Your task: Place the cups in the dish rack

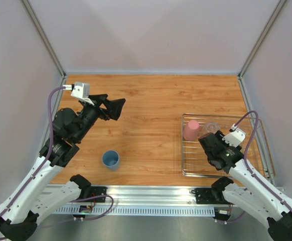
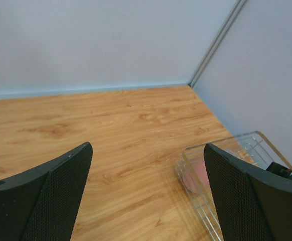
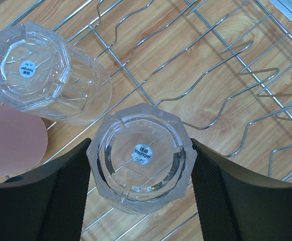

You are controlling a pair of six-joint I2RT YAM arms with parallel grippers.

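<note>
My right gripper [image 3: 142, 165] is shut on an upside-down clear glass tumbler [image 3: 142, 153], one finger on each side, over the silver wire dish rack [image 3: 211, 45]. A second clear tumbler [image 3: 35, 70] stands upside down in the rack just behind it, next to the pink cup [image 3: 10, 145]. In the top view the pink cup [image 1: 191, 129] and that tumbler [image 1: 212, 126] stand at the rack's [image 1: 186, 170] far left, with my right gripper [image 1: 208, 143] just to the right of them. The blue cup [image 1: 111, 159] stands upright on the table. My left gripper [image 1: 111, 108] is open, empty and raised. No lavender cup is in view.
The wooden table [image 1: 151, 100] is walled by grey panels at the back and both sides. The rack's bent wire dividers [image 3: 256, 80] rise to the right of the held tumbler. The left wrist view shows the rack corner [image 2: 221, 145] and the pink cup [image 2: 196, 175] ahead.
</note>
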